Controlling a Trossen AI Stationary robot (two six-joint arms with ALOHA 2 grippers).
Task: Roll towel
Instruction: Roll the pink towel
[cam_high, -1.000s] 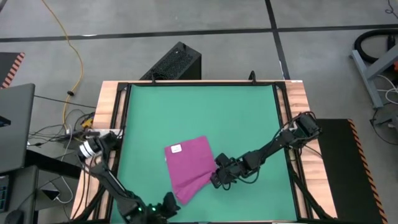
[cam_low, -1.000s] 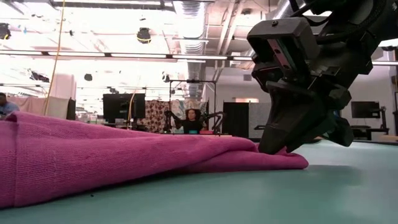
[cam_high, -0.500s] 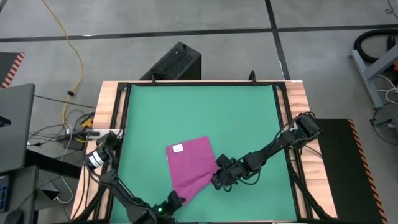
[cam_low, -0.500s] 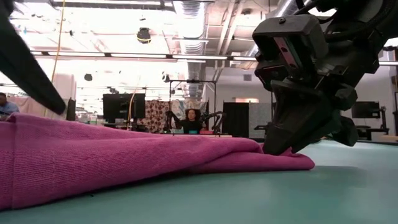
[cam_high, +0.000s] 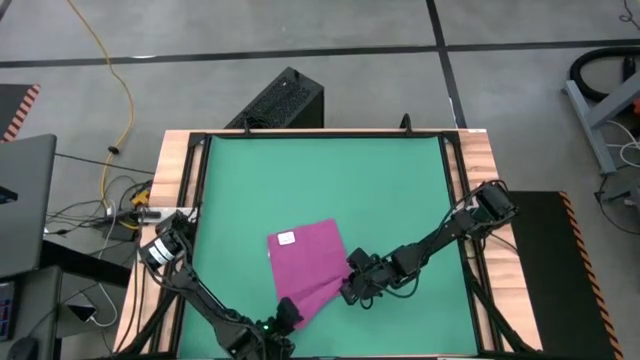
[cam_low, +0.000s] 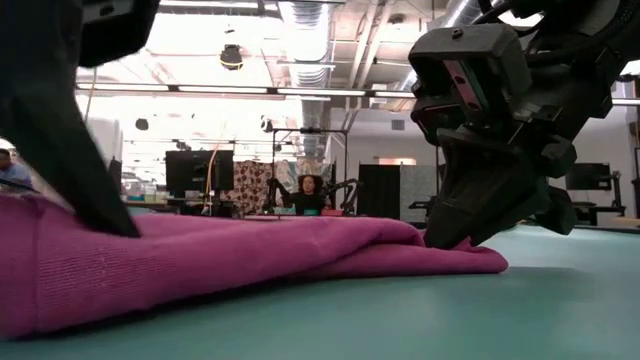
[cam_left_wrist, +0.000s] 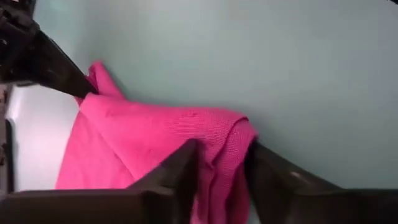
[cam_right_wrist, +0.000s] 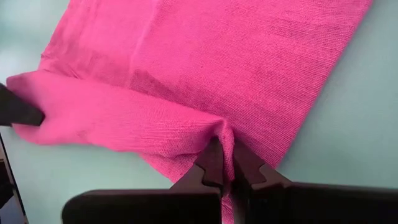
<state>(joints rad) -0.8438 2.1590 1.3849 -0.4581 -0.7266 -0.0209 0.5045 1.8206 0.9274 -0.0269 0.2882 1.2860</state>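
The magenta towel (cam_high: 305, 262) lies on the green table mat (cam_high: 320, 180) near the front, with its white tag (cam_high: 284, 238) at the far left corner. Its near part is folded over into a loose ridge (cam_right_wrist: 124, 118). My right gripper (cam_high: 347, 290) is at the towel's right edge and shut on it; it also shows in the low view (cam_low: 450, 238). My left gripper (cam_high: 288, 316) is at the towel's near corner, its fingers closed in on a bunch of cloth (cam_left_wrist: 225, 163). My left gripper has the towel's near corner (cam_left_wrist: 227, 149) between its two fingers, bunched in several layers. The fingers come slanting down from the table's near side, and one finger (cam_low: 95, 190) rests on the cloth. The towel stays on the mat. My right gripper pinches a raised fold at the towel's right edge (cam_right_wrist: 219, 134) between its two fingers. The fingers come slanting down from the table's right side. The fold is lifted a little and the rest of the towel lies on the mat.
The mat has a dark frame and a wooden border (cam_high: 180, 170). A black box (cam_high: 285, 100) stands on the floor beyond the far edge. Bare mat lies on the far half. A person (cam_low: 308, 192) sits far back in the room.
My left gripper has come from the table's near left corner toward the towel and down onto its near corner. My right gripper has stayed at the towel's right edge, holding the fold.
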